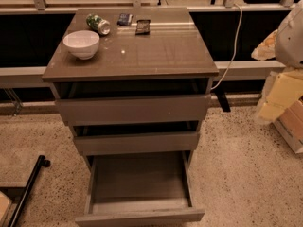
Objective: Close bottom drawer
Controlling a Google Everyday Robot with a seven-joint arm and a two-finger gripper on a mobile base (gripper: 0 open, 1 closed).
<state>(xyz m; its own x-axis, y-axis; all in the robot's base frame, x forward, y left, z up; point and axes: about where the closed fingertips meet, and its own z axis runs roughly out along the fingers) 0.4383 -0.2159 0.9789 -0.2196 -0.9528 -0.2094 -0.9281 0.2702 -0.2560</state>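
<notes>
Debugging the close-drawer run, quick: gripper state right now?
The gripper: mostly open; whether it is moving cannot be told.
The bottom drawer stands pulled out with nothing touching it.

A white round bowl [81,44] sits on the glossy grey-brown table [161,56], near a green drink can [98,24] lying on its side, a small bluish packet [125,19] and a small black packet [142,26]. A white cable [233,46] hangs at the right.

I note dim, warm light with glare spots on the cabinet top [161,51]. Shadow fills the drawer gaps [132,88]; the gripper [278,96], at the right edge, shows pale yellow.
</notes>
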